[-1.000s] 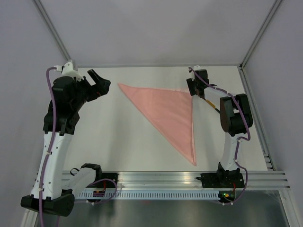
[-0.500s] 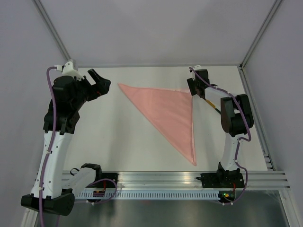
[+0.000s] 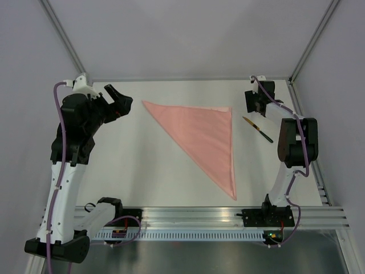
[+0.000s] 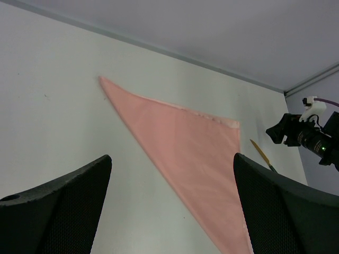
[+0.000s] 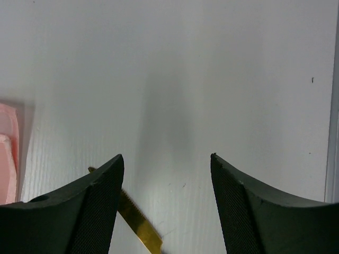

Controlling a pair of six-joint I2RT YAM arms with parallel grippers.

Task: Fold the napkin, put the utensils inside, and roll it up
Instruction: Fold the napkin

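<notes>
**Both claws spread, napkin folded in a triangle, knife on the bare table**

The napkin (image 3: 202,134) is thin pale pink cloth, folded into a flat triangle with sharp corners. Along its far edge the two layers do not match exactly. It lies on the white matte table (image 3: 142,165), between the two claws. Its long pointed corner is the part nearest to the left claw (image 3: 121,98), and its square corner is the part nearest to the right claw (image 3: 254,106). Neither claw touches it.

The utensil (image 3: 258,129) is a slim knife with a yellowish-gold blade, finely toothed on one edge, and a dark handle. It lies slanted just beside the right claw, on the side toward that arm's base, apart from the napkin.

The left claw is spread wide with nothing between its fingers. The right claw is also spread and empty, and only bare, finely ribbed table and part of the knife's blade show in its gap. The fingers of both are black, with a mesh-like grain on the inner faces. Nothing lies between either claw and the cloth or the knife.
</notes>
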